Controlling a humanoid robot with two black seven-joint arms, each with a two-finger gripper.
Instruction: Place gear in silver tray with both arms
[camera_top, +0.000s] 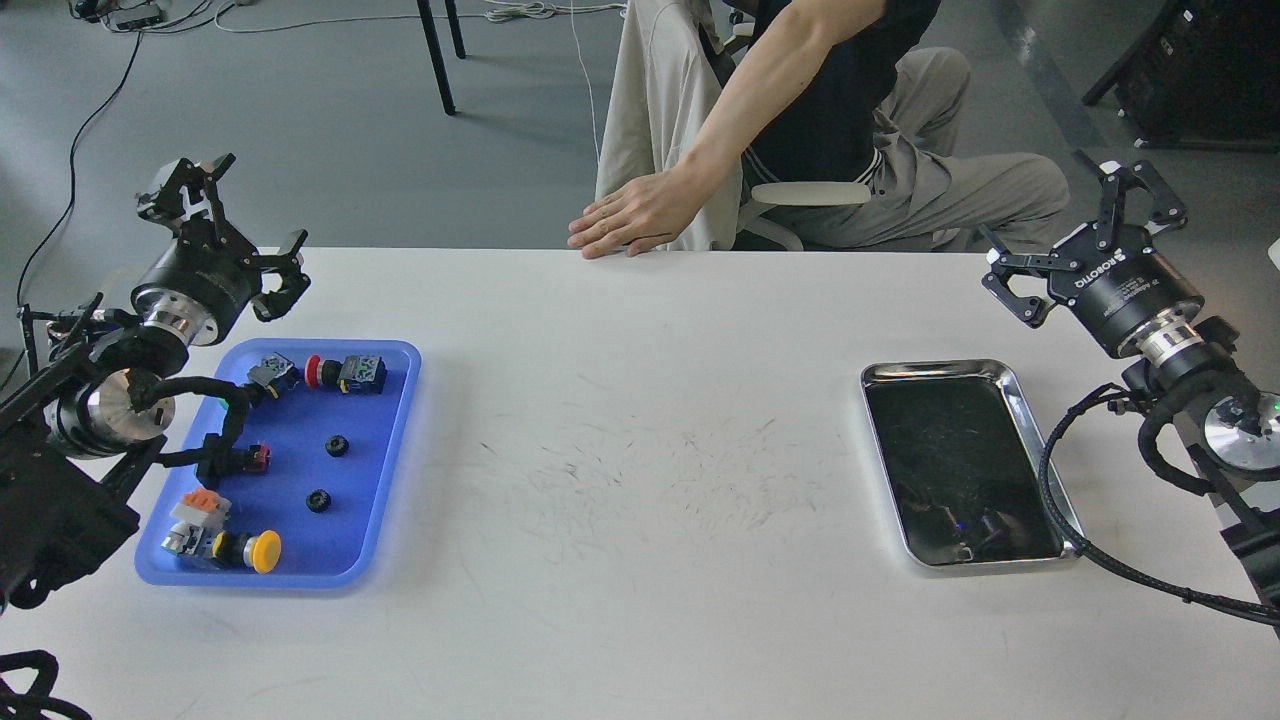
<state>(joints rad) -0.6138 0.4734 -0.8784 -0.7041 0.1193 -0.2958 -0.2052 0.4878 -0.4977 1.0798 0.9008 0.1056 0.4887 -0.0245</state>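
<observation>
Two small black gears lie in the blue plastic tray (395, 430) at the left: one (337, 446) near the middle, the other (318, 500) below it. The silver tray (1010, 380) lies at the right with its dark bottom bare. My left gripper (232, 230) is open and empty, held above the table's far left edge, behind the blue tray. My right gripper (1085, 240) is open and empty, held above the table's far right edge, behind the silver tray.
The blue tray also holds push buttons and switch parts: a red one (316, 371), a yellow one (262, 551), an orange-topped block (198, 506). A person's hand (628, 215) is at the table's far edge. Black cables (1100, 560) run beside the silver tray.
</observation>
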